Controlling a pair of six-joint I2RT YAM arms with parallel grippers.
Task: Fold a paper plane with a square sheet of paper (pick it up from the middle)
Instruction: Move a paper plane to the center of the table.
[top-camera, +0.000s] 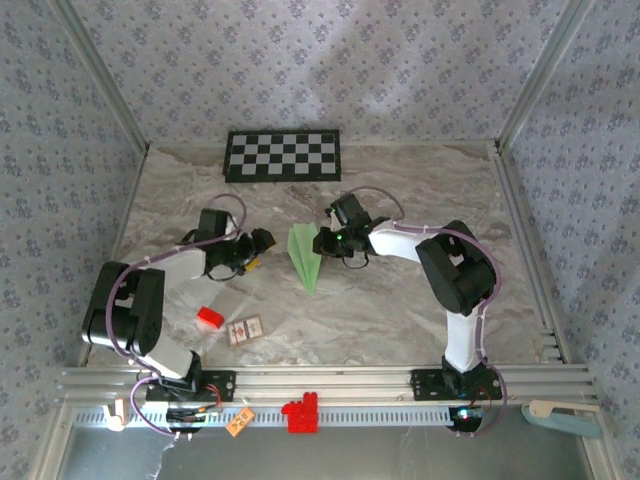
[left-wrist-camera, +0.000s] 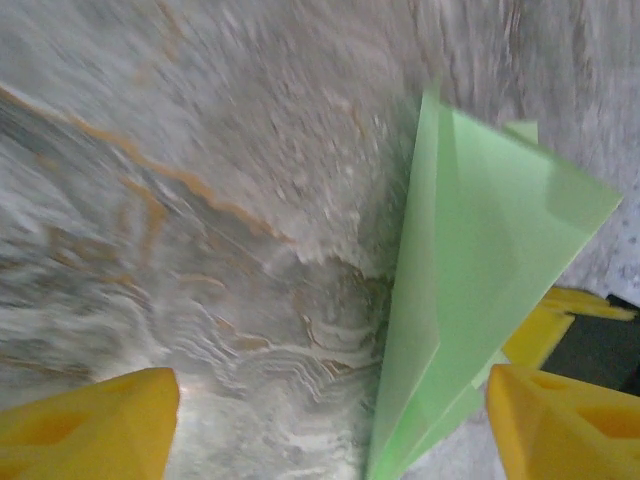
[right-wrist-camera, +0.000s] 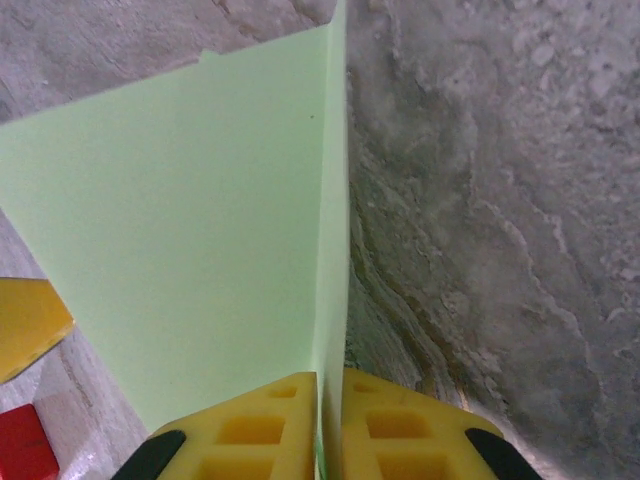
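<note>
The square sheet of paper stands folded into a pale green paper plane (top-camera: 305, 258), a long dart with its point toward the near side of the table. My right gripper (top-camera: 322, 243) is at its wide end. In the right wrist view the yellow jaws (right-wrist-camera: 328, 385) are pressed together on the upright centre fold of the plane (right-wrist-camera: 200, 220). My left gripper (top-camera: 262, 240) is just left of the plane. Its fingers stand wide open (left-wrist-camera: 335, 400), and the plane (left-wrist-camera: 470, 260) rises between them, close to the right finger (left-wrist-camera: 560, 425).
A black-and-white checkerboard panel (top-camera: 282, 155) lies at the back. A small red block (top-camera: 209, 318) and a small card (top-camera: 246, 329) lie near the left arm's base. Red bricks (top-camera: 300, 412) and an orange tag (top-camera: 240, 422) sit on the front rail.
</note>
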